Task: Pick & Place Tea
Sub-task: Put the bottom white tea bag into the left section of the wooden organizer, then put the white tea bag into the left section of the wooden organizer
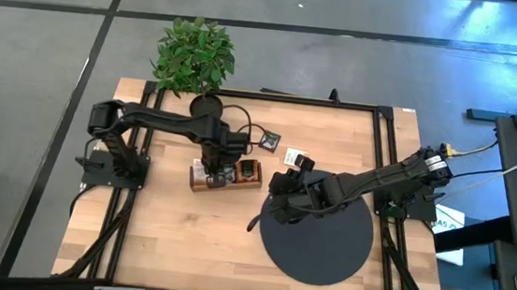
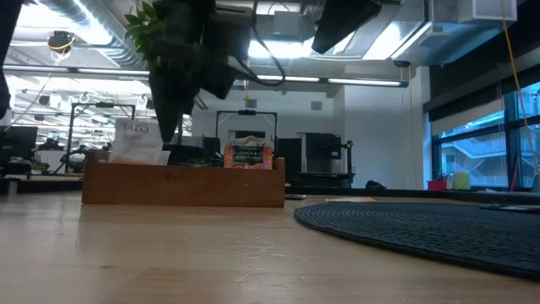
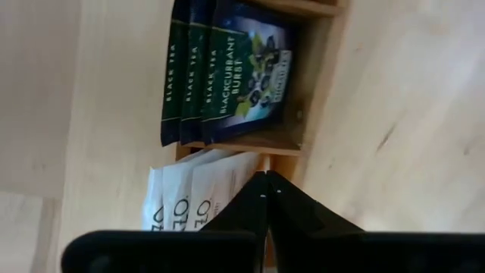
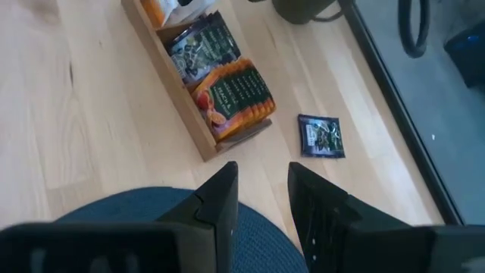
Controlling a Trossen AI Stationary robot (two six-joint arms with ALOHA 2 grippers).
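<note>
The brown wooden tray [image 1: 228,175] stands on the table with tea sachets upright in its three compartments: white ones [image 3: 189,201], dark ones [image 3: 227,72] and orange ones [image 4: 231,98]. My left gripper [image 3: 265,176] is shut and hangs over the tray [image 2: 184,181], its tips low at the white sachets [image 2: 135,143], near the divider next to the dark ones. My right gripper [image 4: 261,182] is open and holds nothing; it hovers over the far left rim of the black mat [image 1: 321,235]. Loose sachets lie flat on the table beyond the tray: a dark one [image 4: 322,136] and a white one [image 1: 293,156]. My left gripper's shut fingertips [image 3: 258,189] point down from above at the top edges of the white sachets. Whether they touch the sachets or the tray, I cannot tell. Nothing shows between the fingers.
A potted plant [image 1: 194,55] stands at the table's far edge, behind the tray. The round mat [image 2: 422,224] covers the right near part of the table. Bare wood [image 1: 175,236] lies near and left of the tray. Black frame rails [image 1: 384,156] run along the table's sides.
</note>
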